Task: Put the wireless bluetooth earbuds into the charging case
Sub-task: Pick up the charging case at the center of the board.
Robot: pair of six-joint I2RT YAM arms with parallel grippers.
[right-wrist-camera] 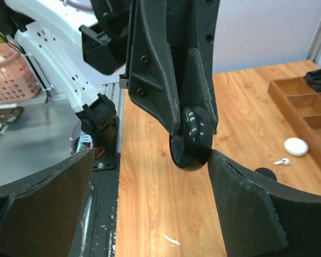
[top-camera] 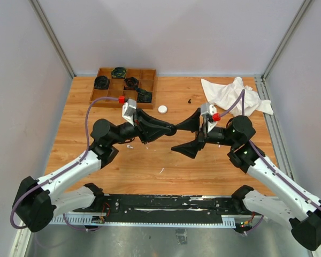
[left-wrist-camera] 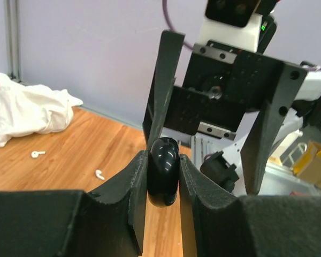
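Note:
My left gripper (top-camera: 170, 129) is shut on a glossy black round charging case (left-wrist-camera: 163, 170), pinched on edge between the pads above the table. The open right gripper (top-camera: 185, 135) faces it, one finger on each side of the case (right-wrist-camera: 195, 135), and one pad (right-wrist-camera: 241, 193) stands right next to it. Two white earbuds (left-wrist-camera: 38, 153) (left-wrist-camera: 99, 174) lie on the wood in the left wrist view. A third white earbud (right-wrist-camera: 281, 161) lies beside a white round case (right-wrist-camera: 296, 146) in the right wrist view.
A wooden compartment tray (top-camera: 148, 75) with several dark items stands at the back left. The white round case (top-camera: 162, 109) lies just in front of it. A crumpled white cloth (top-camera: 232, 95) is at the back right. A small dark piece (top-camera: 189, 100) lies mid-back.

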